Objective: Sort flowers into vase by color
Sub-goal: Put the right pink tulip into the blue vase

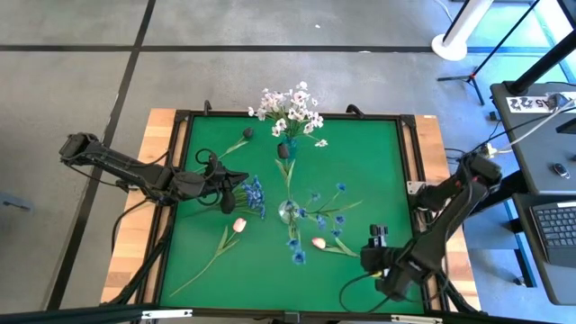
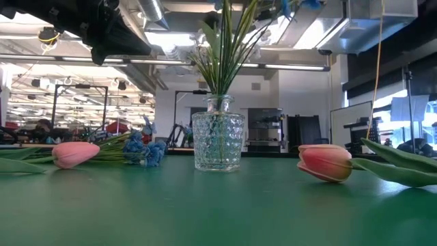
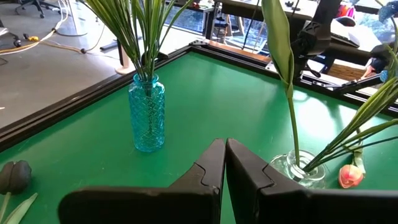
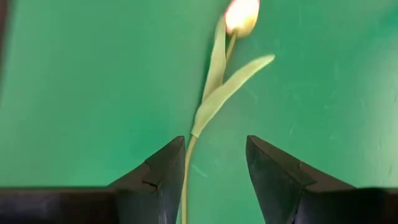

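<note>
A blue glass vase [image 1: 288, 149] [image 3: 148, 118] near the far edge holds the white blossoms [image 1: 290, 110]. A clear glass vase [image 1: 288, 212] [image 2: 218, 141] at mid-table holds blue sprigs [image 1: 326, 209]. More blue blossoms [image 1: 253, 194] and a pink tulip [image 1: 238, 225] lie on the mat to its left. A dark bud [image 1: 247, 135] [image 3: 15, 175] lies far left. My left gripper [image 1: 225, 194] [image 3: 225, 155] hangs shut and empty above the mat beside the loose blue blossoms. My right gripper [image 1: 376, 238] [image 4: 214, 146] is open over the stem [image 4: 186, 177] of a second pink tulip [image 1: 318, 241] [image 4: 241, 14], one finger on either side.
A raised dark frame [image 1: 409, 118] borders the green mat [image 1: 360, 153], with wooden table edges outside it. In the low view the two tulips [image 2: 75, 154] [image 2: 325, 162] lie flat on either side of the clear vase. Bare mat lies along the near edge and at the far right.
</note>
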{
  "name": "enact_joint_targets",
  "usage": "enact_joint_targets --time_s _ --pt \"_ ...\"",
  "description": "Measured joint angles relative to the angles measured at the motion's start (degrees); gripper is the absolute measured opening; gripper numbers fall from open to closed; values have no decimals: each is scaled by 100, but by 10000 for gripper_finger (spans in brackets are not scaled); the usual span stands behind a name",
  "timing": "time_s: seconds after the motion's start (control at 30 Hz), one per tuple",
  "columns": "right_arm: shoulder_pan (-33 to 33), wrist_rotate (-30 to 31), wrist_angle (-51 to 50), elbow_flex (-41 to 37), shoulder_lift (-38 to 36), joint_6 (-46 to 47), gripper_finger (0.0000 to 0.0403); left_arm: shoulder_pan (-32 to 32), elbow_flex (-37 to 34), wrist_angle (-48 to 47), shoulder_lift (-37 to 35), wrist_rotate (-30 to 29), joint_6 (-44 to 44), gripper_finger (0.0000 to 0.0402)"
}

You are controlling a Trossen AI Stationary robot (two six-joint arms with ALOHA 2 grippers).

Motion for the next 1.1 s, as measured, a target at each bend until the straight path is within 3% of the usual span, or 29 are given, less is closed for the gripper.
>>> enact_joint_targets --time_s 0.17,0.4,0.8,0.93,1.1 --pt "-280 -811 131 -51 486 412 170 -1 0 0 0 2 -1 11" --pt "-563 -1290 1503 -733 528 242 170 -1 0 -3 0 2 -1 11" --pt "-617 -1462 2297 -1676 492 673 167 -2 0 -2 0 2 0 11" --pt "-617 -1581 2215 -1705 501 696 126 -3 0 -2 0 2 0 11" --pt "-619 -1666 2073 -1707 508 650 22 -3 0 -2 0 2 -2 11"
